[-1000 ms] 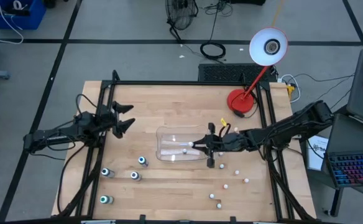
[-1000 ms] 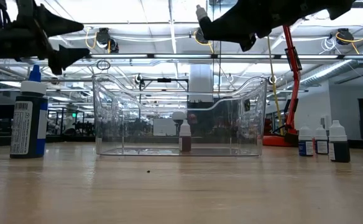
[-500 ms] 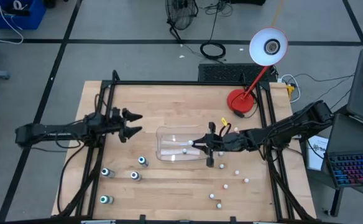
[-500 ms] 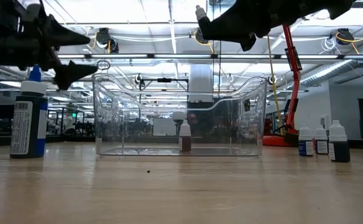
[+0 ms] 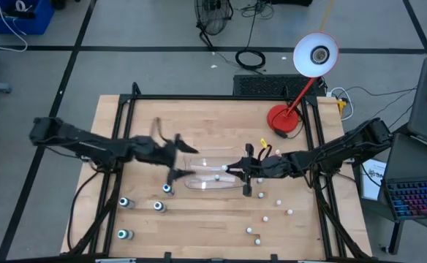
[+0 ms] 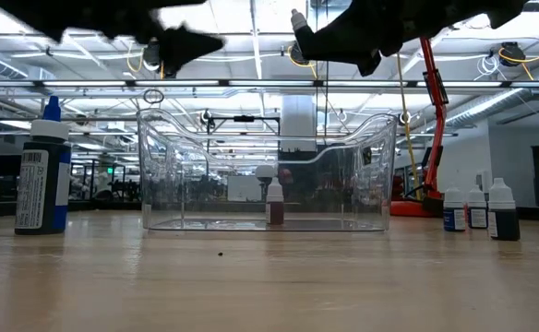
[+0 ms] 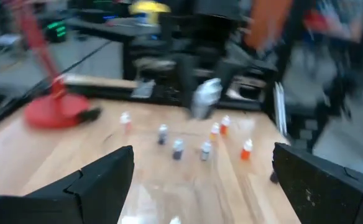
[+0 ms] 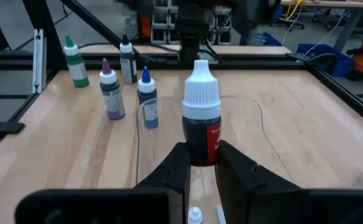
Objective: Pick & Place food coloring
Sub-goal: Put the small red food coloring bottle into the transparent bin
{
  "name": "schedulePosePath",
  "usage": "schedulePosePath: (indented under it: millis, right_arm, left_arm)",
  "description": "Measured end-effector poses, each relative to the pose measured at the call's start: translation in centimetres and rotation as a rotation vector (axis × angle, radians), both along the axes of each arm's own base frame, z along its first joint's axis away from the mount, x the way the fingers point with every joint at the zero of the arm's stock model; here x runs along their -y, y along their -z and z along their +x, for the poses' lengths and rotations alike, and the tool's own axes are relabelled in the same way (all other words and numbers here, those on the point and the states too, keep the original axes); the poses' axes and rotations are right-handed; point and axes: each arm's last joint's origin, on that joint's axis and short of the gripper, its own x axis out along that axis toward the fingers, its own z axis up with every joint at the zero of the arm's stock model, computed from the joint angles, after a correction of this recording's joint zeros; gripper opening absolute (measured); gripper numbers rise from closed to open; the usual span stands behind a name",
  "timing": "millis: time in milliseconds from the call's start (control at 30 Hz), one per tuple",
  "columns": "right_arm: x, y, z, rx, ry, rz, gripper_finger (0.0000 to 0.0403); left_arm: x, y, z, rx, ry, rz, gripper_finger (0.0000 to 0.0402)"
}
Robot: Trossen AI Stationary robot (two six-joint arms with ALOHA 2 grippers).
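Pale butcher-block wood makes up the table [image 5: 199, 117] in the high view, with a clear plastic tray [image 5: 199, 172] near its middle. The right gripper [image 5: 237, 169] hangs over the tray's right end, clamped on a small food coloring bottle [image 5: 232, 169]. The left gripper [image 5: 177, 155] is blurred above the tray's left end, jaws spread. Loose bottles stand in two groups: blue and green capped ones [image 5: 158, 207] left of the tray, white capped ones [image 5: 267, 218] to its right. A red desk lamp [image 5: 292, 109] sits at the far right corner.

In the low view the tray [image 6: 265, 171] holds one white-capped bottle [image 6: 274, 203] on its floor; the held bottle's white tip [image 6: 296, 19] shows high above it. A large blue-capped bottle [image 6: 41, 168] stands on the left.

The left wrist view is smeared; its fingers [image 7: 97, 183] stand wide apart, with what seem to be several bottles [image 7: 188, 146] beyond.

The right wrist view shows fingers [image 8: 175, 168] pinching a dark bottle [image 8: 201, 115] with a white cap, upright.
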Motion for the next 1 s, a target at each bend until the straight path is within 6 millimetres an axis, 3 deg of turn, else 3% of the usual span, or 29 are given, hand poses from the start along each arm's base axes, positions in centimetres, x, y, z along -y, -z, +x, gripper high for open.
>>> schedulePosePath:
  millis: [100, 267, 500, 633, 833, 1000]
  right_arm:
    - [-0.2, 0.3, -0.1, -0.027, -0.005, 0.006, 0.0045]
    - [-0.8, 0.5, -0.4, -0.053, -0.026, 0.007, 0.0045]
    - [-1.4, 0.7, -0.7, -0.077, -0.037, 0.017, 0.0045]
    - [-1.3, 0.9, -0.7, -0.096, -0.028, 0.027, 0.0045]
    - [-1.3, 1.0, -0.8, -0.103, -0.023, 0.037, 0.0045]
    - [-1.3, 1.0, -0.8, -0.103, -0.021, 0.041, 0.0045]
  left_arm:
    - [1.7, -0.6, 3.4, -0.115, 0.093, 0.1, 0.0379]
    - [2.9, -1.4, 8.5, -0.242, 0.112, 0.126, 0.0379]
    - [3.5, -3.3, 12.7, -0.376, 0.089, 0.22, 0.0379]
    - [3.6, -4.2, 13.9, -0.395, 0.101, 0.255, 0.0378]
    - [3.4, -4.2, 14.0, -0.457, 0.103, 0.258, 0.0374]
    - [3.2, -3.3, 14.3, -0.495, 0.095, 0.259, 0.0326]
